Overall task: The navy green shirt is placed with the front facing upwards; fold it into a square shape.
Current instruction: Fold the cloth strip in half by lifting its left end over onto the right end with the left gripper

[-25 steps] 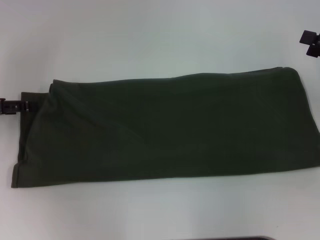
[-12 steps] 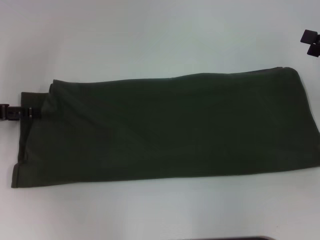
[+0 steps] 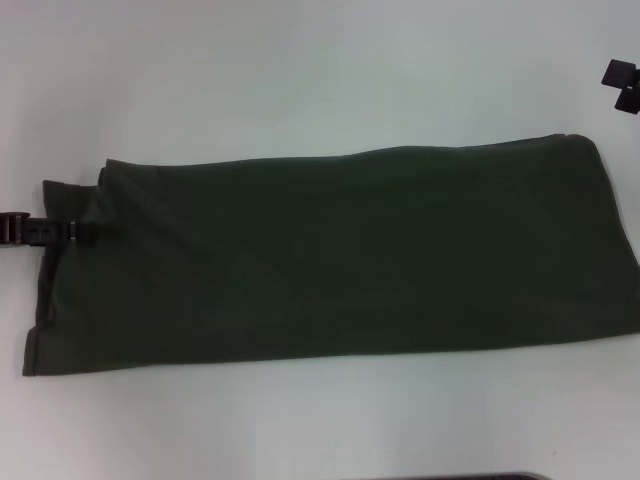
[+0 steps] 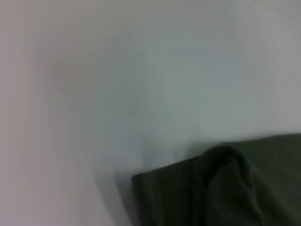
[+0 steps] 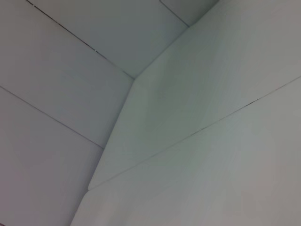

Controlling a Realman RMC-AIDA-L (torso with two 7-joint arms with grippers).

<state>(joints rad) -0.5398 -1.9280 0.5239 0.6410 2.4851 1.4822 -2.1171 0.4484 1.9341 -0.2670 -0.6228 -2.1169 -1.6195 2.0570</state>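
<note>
Pale panelled surfaces meet at an angled corner, crossed by thin dark seams.

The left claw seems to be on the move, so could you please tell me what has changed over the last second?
The left claw has slid slightly further inward over the end of the navy green shirt. No grip is visible yet. The shirt lies as before, a long folded band, and the right claw stays parked at the far right.

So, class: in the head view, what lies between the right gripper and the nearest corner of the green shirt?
Nothing: only bare white table separates the right gripper from the navy green shirt, seen in the head view.
</note>
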